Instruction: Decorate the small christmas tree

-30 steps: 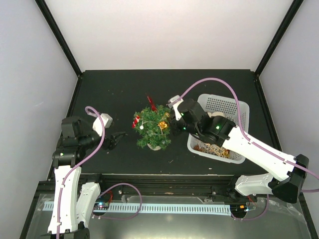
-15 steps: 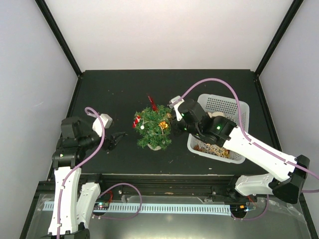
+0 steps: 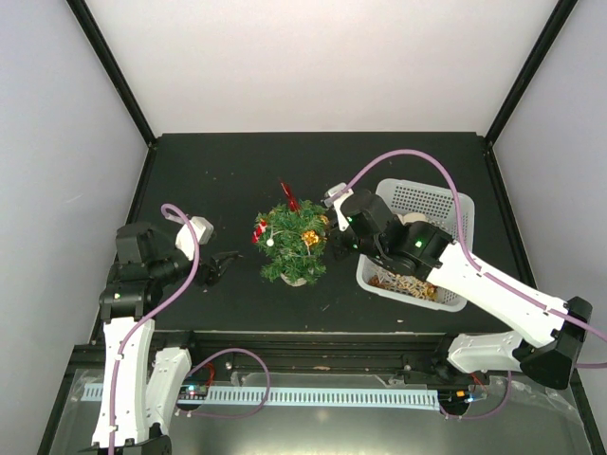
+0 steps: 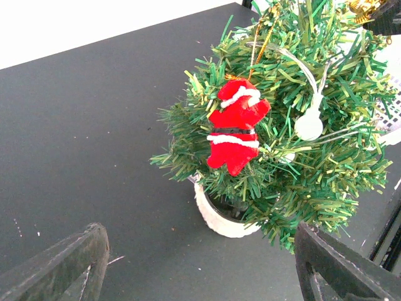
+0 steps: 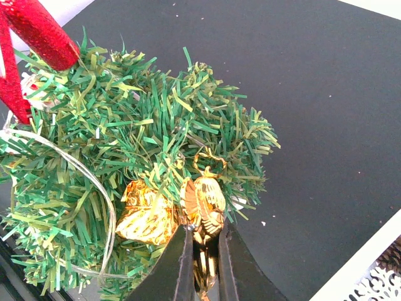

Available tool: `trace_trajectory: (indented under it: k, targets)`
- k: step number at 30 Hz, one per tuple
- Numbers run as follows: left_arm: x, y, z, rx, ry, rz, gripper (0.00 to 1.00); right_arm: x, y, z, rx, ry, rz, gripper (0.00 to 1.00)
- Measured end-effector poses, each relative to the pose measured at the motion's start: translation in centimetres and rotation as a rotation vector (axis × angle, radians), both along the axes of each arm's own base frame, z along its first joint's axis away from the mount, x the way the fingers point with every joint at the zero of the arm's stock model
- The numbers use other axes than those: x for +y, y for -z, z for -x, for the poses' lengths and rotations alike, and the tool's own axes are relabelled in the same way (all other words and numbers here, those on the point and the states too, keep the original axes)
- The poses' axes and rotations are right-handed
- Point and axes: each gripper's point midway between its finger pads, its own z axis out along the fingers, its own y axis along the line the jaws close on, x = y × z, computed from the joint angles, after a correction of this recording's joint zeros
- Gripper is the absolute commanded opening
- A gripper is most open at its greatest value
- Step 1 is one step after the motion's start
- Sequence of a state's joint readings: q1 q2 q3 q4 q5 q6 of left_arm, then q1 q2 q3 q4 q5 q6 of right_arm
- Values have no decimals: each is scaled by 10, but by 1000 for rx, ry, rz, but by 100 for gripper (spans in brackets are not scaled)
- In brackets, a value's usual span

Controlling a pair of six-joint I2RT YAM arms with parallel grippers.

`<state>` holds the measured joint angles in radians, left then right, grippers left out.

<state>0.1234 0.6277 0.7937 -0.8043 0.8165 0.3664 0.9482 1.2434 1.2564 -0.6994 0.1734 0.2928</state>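
Observation:
The small christmas tree (image 3: 292,245) stands mid-table on its white base (image 4: 222,216). It carries a red Santa figure (image 4: 235,125), a white ball (image 4: 308,125), a red ornament at the top (image 3: 289,198) and gold ornaments (image 3: 311,237). My right gripper (image 5: 203,251) is shut on a gold bell ornament (image 5: 207,204), held against the tree's right side beside a gold bow (image 5: 144,216). My left gripper (image 3: 220,266) is open and empty, well above the table, left of the tree; its fingers (image 4: 69,266) frame the base.
A white mesh basket (image 3: 438,202) with more ornaments stands right of the tree, under my right arm. Black frame posts rise at the table's back corners.
My right gripper has barely moved, still at the tree's side with the gold bell. The left arm has not moved.

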Motion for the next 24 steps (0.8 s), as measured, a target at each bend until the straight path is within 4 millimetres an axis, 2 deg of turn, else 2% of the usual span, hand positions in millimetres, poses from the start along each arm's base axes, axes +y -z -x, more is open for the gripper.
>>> trace_trajectory:
  k: [10,15,20,24]
  targets:
    - [0,0,0,-1,0,0,81,-6,-1,9,19,-16,1,1]
    - [0,0,0,0,0,0,81,-8,2,33,38,-70,-9,1]
    - [0,0,0,2,0,0,81,-3,31,60,116,-130,85,1]
    - [0,1,-1,3,0,0,81,-15,61,75,180,-126,214,1]
